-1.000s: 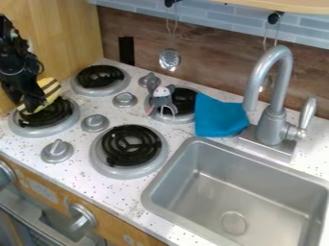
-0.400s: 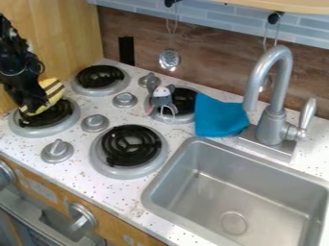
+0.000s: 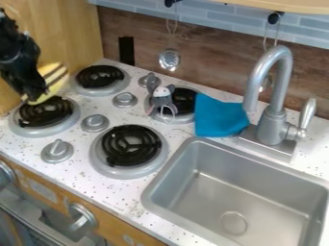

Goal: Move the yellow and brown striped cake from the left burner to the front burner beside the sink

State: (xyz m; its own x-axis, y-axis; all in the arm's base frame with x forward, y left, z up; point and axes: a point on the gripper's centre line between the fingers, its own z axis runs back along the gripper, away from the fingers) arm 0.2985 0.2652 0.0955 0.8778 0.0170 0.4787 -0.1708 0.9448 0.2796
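The black two-finger gripper hangs at the left edge of the frame, toward the upper left, pinching a yellow, rounded oblong toy with dark stripes. The toy is partly hidden behind the gripper. Its long axis runs at a slant, from a lower end near the fingertips, toward the lower left, to a broader striped end pointing to the upper right. It is held over the back part of the black-coiled left burner; whether it touches the coil, I cannot tell.

Right of it in the frame, in the upper left, is another black-coiled burner in a grey ring. Grey round knobs stand among the burners, and a larger black coil burner lies left of centre, lower down. Above centre, a small grey plush mouse rests on the left side of a fourth burner, its head toward the top of the frame. A blue cloth lies just beside that burner, near the base of the silver curved faucet.

At the lower right, the rectangular grey metal sink contains a round drain in its floor. A silver perforated ladle hangs against the brown back wall, upper centre.
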